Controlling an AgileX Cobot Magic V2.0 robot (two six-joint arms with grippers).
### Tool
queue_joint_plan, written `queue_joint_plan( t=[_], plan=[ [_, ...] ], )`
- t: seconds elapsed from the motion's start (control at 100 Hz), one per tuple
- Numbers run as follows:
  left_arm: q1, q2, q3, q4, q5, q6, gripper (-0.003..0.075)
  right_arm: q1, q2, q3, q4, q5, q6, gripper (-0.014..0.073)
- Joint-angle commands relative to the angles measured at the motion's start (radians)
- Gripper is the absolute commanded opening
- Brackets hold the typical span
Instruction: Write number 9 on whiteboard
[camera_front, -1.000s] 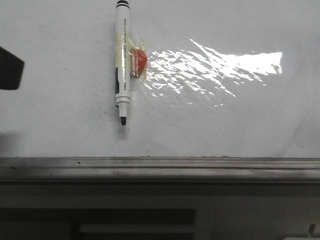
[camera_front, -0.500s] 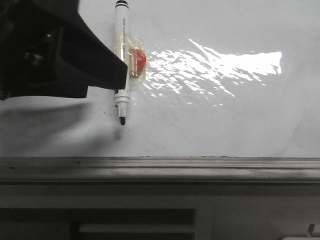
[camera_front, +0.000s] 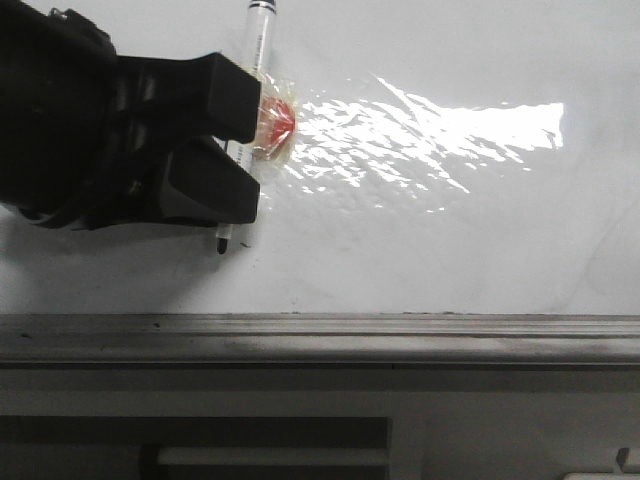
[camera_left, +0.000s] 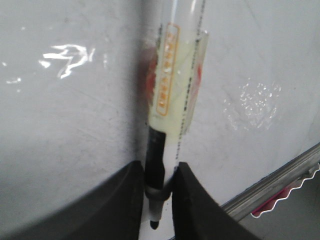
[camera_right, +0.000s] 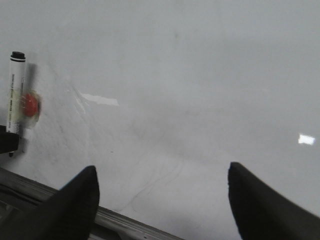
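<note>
Left hand (camera_front: 236, 155) clamped on marker (camera_left: 172, 95) lying against whiteboard (camera_front: 450, 250). Right hand (camera_right: 162, 200) spread wide, empty, well apart. No stroke of the number 9 visible; writing all remains.

Open glossy white whiteboard (camera_front: 450, 230) R of white marker pen w/ red taped blob (camera_front: 262, 40); black left claw (camera_front: 235, 150) blocks L side.

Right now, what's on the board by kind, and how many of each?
Marker: 1, between the left gripper fingers
Red magnet: 1, taped to the marker
Whiteboard: 1, no 9 visible yet
Total: 3
</note>
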Motion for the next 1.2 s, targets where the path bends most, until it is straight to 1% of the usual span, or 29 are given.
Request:
queue_joint_plan(
  t=[0.0, 0.06, 0.11, 0.16, 0.2, 0.21, 0.23, 0.28, 0.32, 0.35, 0.4, 0.45, 0.56, 0.6, 0.76, 0.81, 0.97, 1.06, 1.19],
  plan=[
    [-0.002, -0.021, -0.03, 0.028, -0.027, 0.003, -0.002, 0.013, 0.015, -0.032, -0.009, -0.069, -0.009, 0.047],
    [-0.002, -0.04, -0.032, 0.086, 0.038, 0.008, -0.002, 0.024, 0.015, -0.032, -0.009, -0.063, -0.012, 0.047],
    [-0.002, -0.066, -0.032, 0.169, 0.108, 0.008, -0.002, 0.042, 0.015, -0.032, -0.001, -0.051, -0.057, 0.047],
    [-0.002, -0.097, -0.032, 0.27, 0.195, 0.01, -0.002, 0.06, 0.015, -0.032, 0.037, -0.031, -0.153, 0.047],
    [-0.002, -0.124, -0.032, 0.359, 0.277, 0.014, -0.002, 0.078, 0.015, -0.032, 0.104, -0.009, -0.271, 0.047],
    [-0.002, -0.128, -0.032, 0.373, 0.29, 0.014, -0.002, 0.081, 0.015, -0.032, 0.104, -0.005, -0.288, 0.047],
    [-0.002, -0.141, -0.032, 0.414, 0.328, 0.014, -0.002, 0.091, 0.019, -0.032, 0.141, 0.006, -0.323, 0.047],
    [-0.002, -0.173, -0.032, 0.511, 0.41, 0.018, -0.002, 0.117, 0.031, -0.032, 0.253, 0.036, -0.463, 0.047],
    [-0.002, -0.19, -0.032, 0.556, 0.446, 0.032, -0.002, 0.135, 0.045, -0.032, 0.326, 0.053, -0.546, 0.047],
    [-0.002, -0.201, -0.032, 0.585, 0.464, 0.043, -0.002, 0.148, 0.063, -0.032, 0.384, 0.06, -0.62, 0.047],
    [-0.002, -0.219, -0.032, 0.606, 0.477, 0.084, -0.002, 0.172, 0.095, -0.032, 0.483, 0.065, -0.699, 0.047],
    [-0.002, -0.234, -0.032, 0.607, 0.477, 0.145, -0.002, 0.195, 0.131, -0.032, 0.553, 0.061, -0.772, 0.047],
    [-0.002, -0.259, -0.032, 0.607, 0.473, 0.283, -0.002, 0.235, 0.216, -0.032, 0.657, 0.059, -0.912, 0.0472],
    [-0.002, -0.261, -0.032, 0.607, 0.473, 0.321, -0.002, 0.248, 0.239, -0.032, 0.689, 0.057, -0.944, 0.0472],
    [-0.002, -0.263, -0.032, 0.607, 0.47, 0.348, -0.002, 0.308, 0.335, -0.032, 0.831, -0.003, -1.064, 0.0472],
    [-0.002, -0.263, -0.032, 0.607, 0.46, 0.357, -0.002, 0.329, 0.355, -0.032, 0.852, -0.034, -1.085, 0.0472],
    [-0.002, -0.263, -0.032, 0.599, 0.445, 0.401, -0.002, 0.398, 0.409, -0.032, 0.864, -0.146, -1.092, 0.0472],
    [-0.002, -0.263, -0.032, 0.595, 0.445, 0.404, -0.002, 0.448, 0.438, -0.032, 0.901, -0.196, -1.093, 0.0472],
    [-0.002, -0.263, -0.032, 0.595, 0.441, 0.41, -0.002, 0.52, 0.489, -0.032, 0.901, -0.276, -1.093, 0.0472]
  ],
)
